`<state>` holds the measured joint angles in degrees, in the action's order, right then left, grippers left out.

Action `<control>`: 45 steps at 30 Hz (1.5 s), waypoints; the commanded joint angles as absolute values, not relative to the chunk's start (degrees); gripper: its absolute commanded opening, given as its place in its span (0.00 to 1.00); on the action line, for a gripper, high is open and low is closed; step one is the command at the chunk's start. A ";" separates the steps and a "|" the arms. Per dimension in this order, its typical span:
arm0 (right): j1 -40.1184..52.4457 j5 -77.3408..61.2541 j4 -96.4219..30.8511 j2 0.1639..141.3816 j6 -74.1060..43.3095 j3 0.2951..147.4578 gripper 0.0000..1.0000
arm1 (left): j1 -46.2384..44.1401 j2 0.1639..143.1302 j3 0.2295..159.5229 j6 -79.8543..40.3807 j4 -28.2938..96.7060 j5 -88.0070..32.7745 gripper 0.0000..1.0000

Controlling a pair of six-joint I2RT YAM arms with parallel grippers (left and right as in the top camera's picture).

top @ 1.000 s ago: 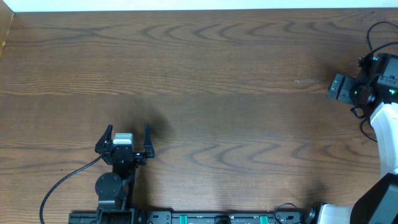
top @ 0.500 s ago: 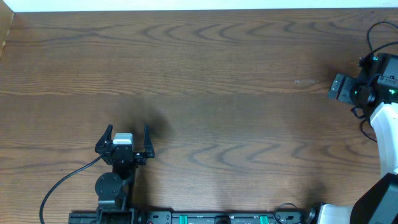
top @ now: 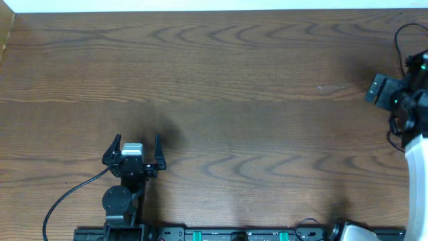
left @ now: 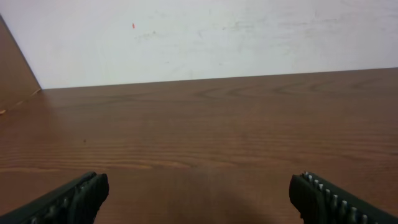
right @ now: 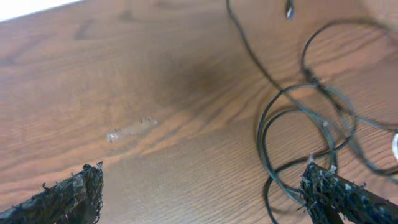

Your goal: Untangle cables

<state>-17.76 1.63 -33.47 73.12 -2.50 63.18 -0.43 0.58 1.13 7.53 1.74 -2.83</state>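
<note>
A thin black cable [right: 292,118] lies in loose overlapping loops on the wooden table [right: 155,74], at the right of the right wrist view. One small plug end [right: 290,9] shows at the top. A white bit [right: 395,144] peeks in at the right edge; I cannot tell what it is. My right gripper [right: 205,199] is open well above the wood, with its right finger [right: 336,193] over the loops and nothing between the jaws. In the overhead view the right gripper [top: 382,89] is at the far right edge, below a strand of the black cable [top: 398,32]. My left gripper [top: 136,140] stands open near the front left, away from the cables.
The left wrist view has only bare table [left: 199,124] and a white wall [left: 205,37] behind it. A thick black arm cable [top: 67,194] curves off the left gripper's wrist. The arms' mounting rail [top: 234,234] runs along the front edge.
The right gripper has shifted a little to the right and toward the back of the table. The left arm has not moved.
</note>
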 commanded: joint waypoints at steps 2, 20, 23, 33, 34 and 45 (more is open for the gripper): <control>-17.56 2.35 -33.74 67.13 -2.22 63.11 0.99 | -0.16 0.23 0.23 7.49 4.05 -1.43 0.97; -15.62 -2.74 13.63 45.71 -22.06 21.37 0.99 | -0.16 0.23 0.23 7.49 4.05 -1.43 0.97; -15.31 -2.46 21.78 42.41 -24.23 12.86 0.99 | -0.16 0.23 0.23 7.49 4.05 -1.43 0.97; -15.22 0.05 25.80 31.86 -27.79 0.30 0.99 | -0.16 0.23 0.23 7.49 4.05 -1.43 0.97; -15.22 0.05 25.30 30.94 -27.79 0.30 0.99 | -0.16 0.23 0.23 7.49 4.05 -1.43 0.97; -14.44 -1.91 17.54 24.71 -24.21 0.30 0.99 | -0.16 0.23 0.23 7.49 4.05 -1.43 0.98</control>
